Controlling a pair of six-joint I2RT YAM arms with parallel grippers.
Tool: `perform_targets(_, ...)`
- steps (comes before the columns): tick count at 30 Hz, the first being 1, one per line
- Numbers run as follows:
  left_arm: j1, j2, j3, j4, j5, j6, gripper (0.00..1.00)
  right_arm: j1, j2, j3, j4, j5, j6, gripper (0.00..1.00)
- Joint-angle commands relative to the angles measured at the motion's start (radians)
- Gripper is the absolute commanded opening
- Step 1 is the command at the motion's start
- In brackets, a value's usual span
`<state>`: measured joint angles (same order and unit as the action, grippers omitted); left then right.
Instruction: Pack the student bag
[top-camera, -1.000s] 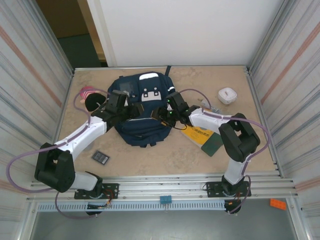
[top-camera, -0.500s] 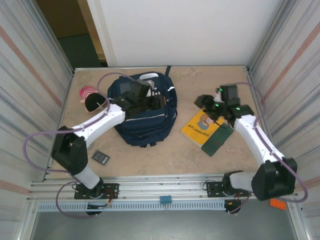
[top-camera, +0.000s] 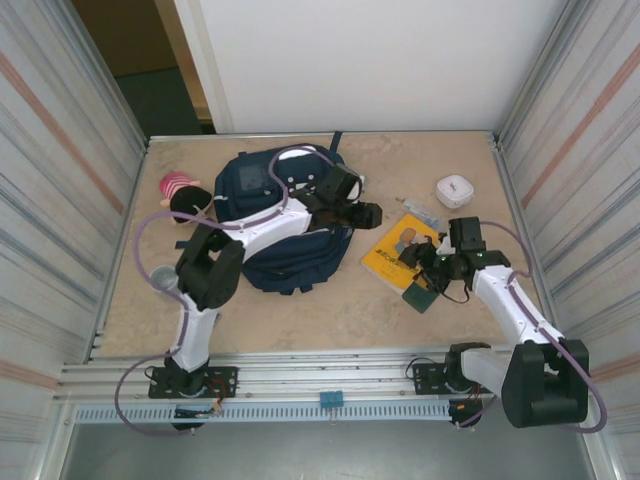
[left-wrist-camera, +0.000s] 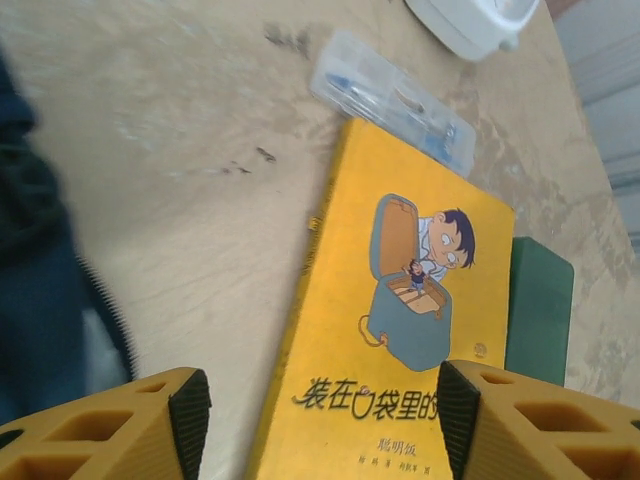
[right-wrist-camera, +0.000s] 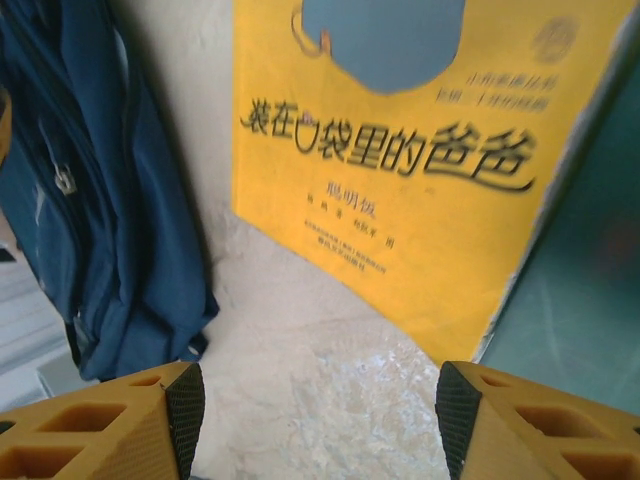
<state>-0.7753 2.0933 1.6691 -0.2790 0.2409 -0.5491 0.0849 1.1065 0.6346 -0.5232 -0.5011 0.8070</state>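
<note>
The student bag (top-camera: 285, 235) lies flat, navy blue with white patches, at the table's middle left. My left arm reaches over it to the right. My left gripper (top-camera: 372, 214) hangs open past the bag's right edge, and in its wrist view the left gripper (left-wrist-camera: 315, 420) is above a yellow picture book (left-wrist-camera: 400, 330), with the bag (left-wrist-camera: 40, 300) at the left. My right gripper (top-camera: 415, 262) is open and empty over the book's (top-camera: 398, 250) near end. From the right wrist, bare table shows between the book (right-wrist-camera: 400, 150) and the bag (right-wrist-camera: 100, 200).
A dark green notebook (top-camera: 425, 296) lies under the book's near corner. A clear pencil case (top-camera: 422, 212) and a white box (top-camera: 455, 190) sit behind the book. A pink and black plush (top-camera: 180, 196) lies left of the bag. Metal walls flank the table.
Both grippers have left the bag. The left arm has swung right across it toward the book. The right arm went out to the right, then came back to the book's near end.
</note>
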Motion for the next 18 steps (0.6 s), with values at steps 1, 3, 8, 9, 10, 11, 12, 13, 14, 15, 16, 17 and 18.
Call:
perform_targets(1, -0.028, 0.082, 0.095, -0.048, 0.082, 0.046, 0.64, 0.008, 0.049, -0.038, 0.114, -0.045, 0.053, 0.63)
perform_targets(3, -0.037, 0.126, 0.124, -0.067, 0.098, 0.044, 0.64, 0.005, 0.074, -0.047, 0.093, -0.024, 0.044, 0.63)
perform_targets(8, -0.044, 0.191, 0.148, -0.093, 0.113, 0.031, 0.64, -0.072, 0.095, -0.073, 0.039, 0.022, 0.003, 0.63)
perform_targets(9, -0.044, 0.198, 0.150, -0.097, 0.114, 0.031, 0.64, -0.094, 0.104, -0.072, 0.013, 0.029, -0.017, 0.63)
perform_targets(10, -0.044, 0.204, 0.150, -0.102, 0.116, 0.033, 0.64, -0.117, 0.109, -0.069, -0.020, 0.044, -0.046, 0.63)
perform_targets(11, -0.044, 0.207, 0.149, -0.105, 0.117, 0.035, 0.64, -0.143, 0.108, -0.065, -0.049, 0.059, -0.071, 0.63)
perform_targets(12, -0.044, 0.208, 0.149, -0.110, 0.116, 0.036, 0.64, -0.160, 0.106, -0.065, -0.068, 0.065, -0.083, 0.63)
perform_targets(13, -0.043, 0.208, 0.149, -0.114, 0.116, 0.040, 0.64, -0.186, 0.096, -0.061, -0.088, 0.070, -0.102, 0.63)
perform_targets(14, -0.042, 0.206, 0.146, -0.115, 0.115, 0.043, 0.64, -0.209, 0.087, -0.056, -0.107, 0.078, -0.116, 0.64)
perform_targets(15, -0.042, 0.203, 0.142, -0.114, 0.114, 0.043, 0.64, -0.226, 0.081, -0.048, -0.123, 0.084, -0.129, 0.64)
perform_targets(16, -0.040, 0.200, 0.137, -0.111, 0.115, 0.043, 0.63, -0.245, 0.074, -0.035, -0.140, 0.087, -0.140, 0.64)
perform_targets(17, -0.038, 0.198, 0.134, -0.107, 0.115, 0.041, 0.63, -0.256, 0.071, -0.017, -0.158, 0.091, -0.154, 0.64)
perform_targets(18, -0.034, 0.195, 0.132, -0.106, 0.115, 0.039, 0.63, -0.260, 0.069, 0.003, -0.179, 0.097, -0.165, 0.64)
